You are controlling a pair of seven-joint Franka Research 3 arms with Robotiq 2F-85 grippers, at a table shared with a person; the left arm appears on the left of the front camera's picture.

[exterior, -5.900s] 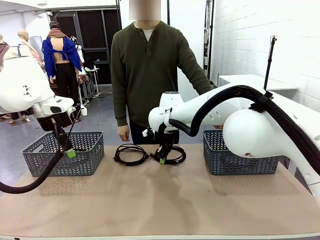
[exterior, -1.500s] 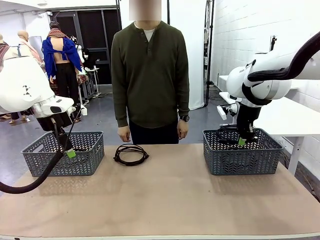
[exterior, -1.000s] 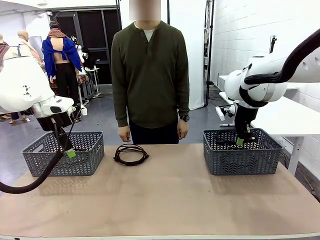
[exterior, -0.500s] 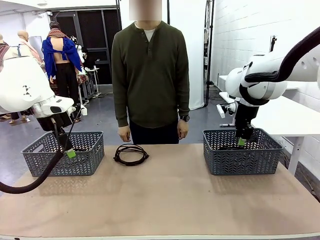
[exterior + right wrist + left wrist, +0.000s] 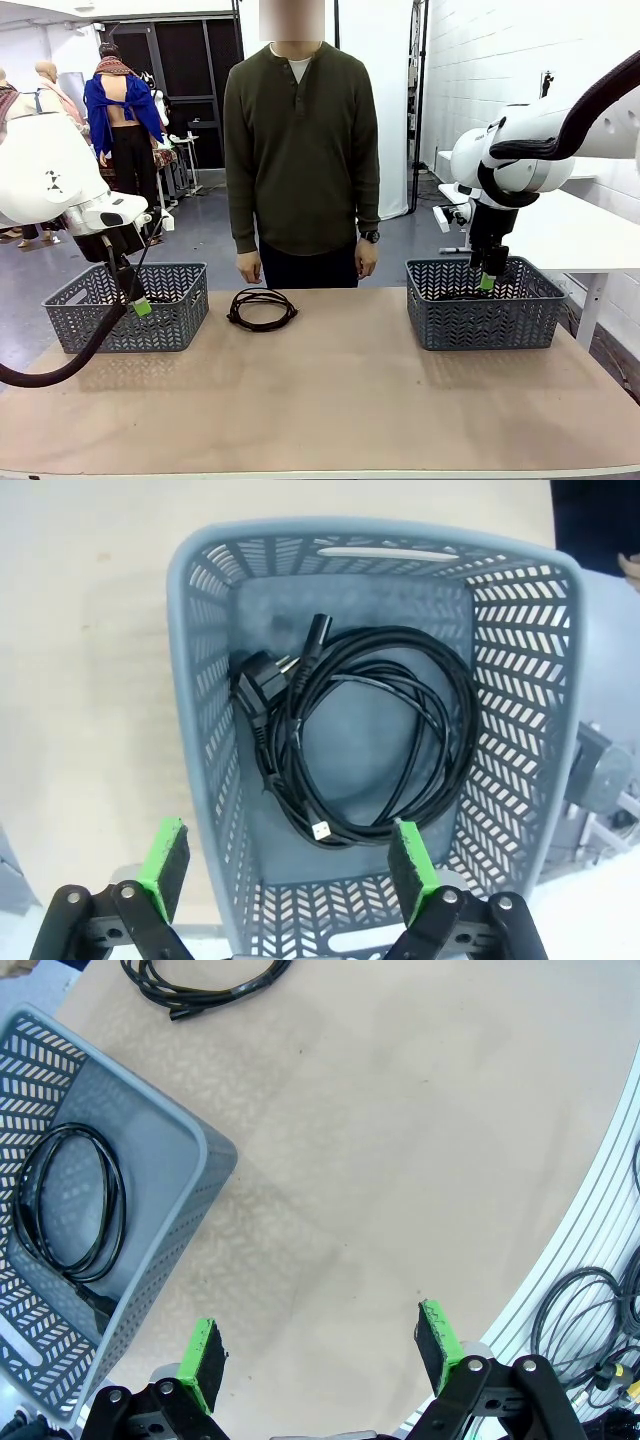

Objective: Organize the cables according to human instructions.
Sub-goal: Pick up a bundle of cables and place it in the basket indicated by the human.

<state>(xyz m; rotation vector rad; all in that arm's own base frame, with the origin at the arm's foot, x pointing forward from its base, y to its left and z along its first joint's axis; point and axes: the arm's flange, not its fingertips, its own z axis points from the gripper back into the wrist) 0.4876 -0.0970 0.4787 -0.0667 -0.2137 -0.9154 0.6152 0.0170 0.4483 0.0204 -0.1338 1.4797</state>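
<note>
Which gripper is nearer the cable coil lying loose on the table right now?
Left. The left gripper hangs by the left basket, some way from the cable coil; the right gripper is open over the right basket, farther away.

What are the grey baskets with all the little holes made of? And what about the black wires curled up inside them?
The grey lattice basket on the right looks like moulded plastic: smooth matte walls, neat leaf-shaped holes, rounded rim. The grey lattice basket on the left looks the same. The coiled black power cord seems rubbery or vinyl-coated, slightly shiny and bending easily, with a hard moulded black plug, probably plastic.
</note>
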